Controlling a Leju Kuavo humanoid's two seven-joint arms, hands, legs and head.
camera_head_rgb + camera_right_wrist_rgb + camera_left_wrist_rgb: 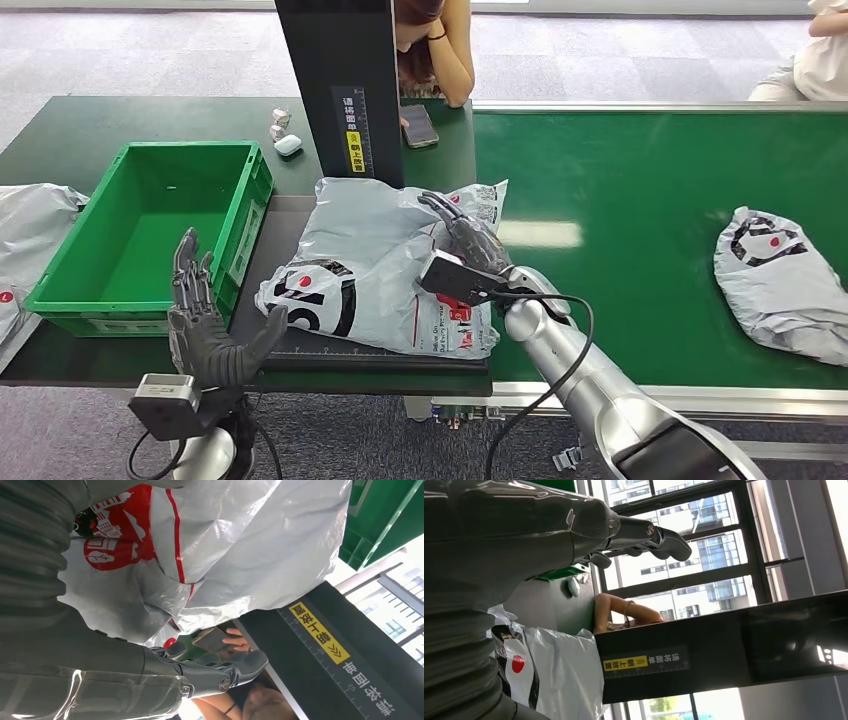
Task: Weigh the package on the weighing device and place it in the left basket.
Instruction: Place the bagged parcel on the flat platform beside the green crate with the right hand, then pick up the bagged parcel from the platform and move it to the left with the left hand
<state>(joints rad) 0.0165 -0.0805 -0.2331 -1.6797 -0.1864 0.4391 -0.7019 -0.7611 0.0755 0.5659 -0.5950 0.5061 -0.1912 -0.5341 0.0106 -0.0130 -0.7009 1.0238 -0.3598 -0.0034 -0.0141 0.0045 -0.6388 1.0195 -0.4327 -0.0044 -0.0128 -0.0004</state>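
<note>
Under the right hand (pixel 468 252), resting fingers (pixel 445 208) spread, unclenched: soft, slippery grey plastic mailer package (pixel 380 265) upon black weighing platform (pixel 300 350). Best pinched at slack edge. Left hand (pixel 205 320) open, holding nothing.

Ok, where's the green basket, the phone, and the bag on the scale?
green basket (pixel 243 205), head view, right wall.
phone (pixel 419 126), head view, screen middle.
bag (pixel 375 240), head view, plain grey middle.
</note>
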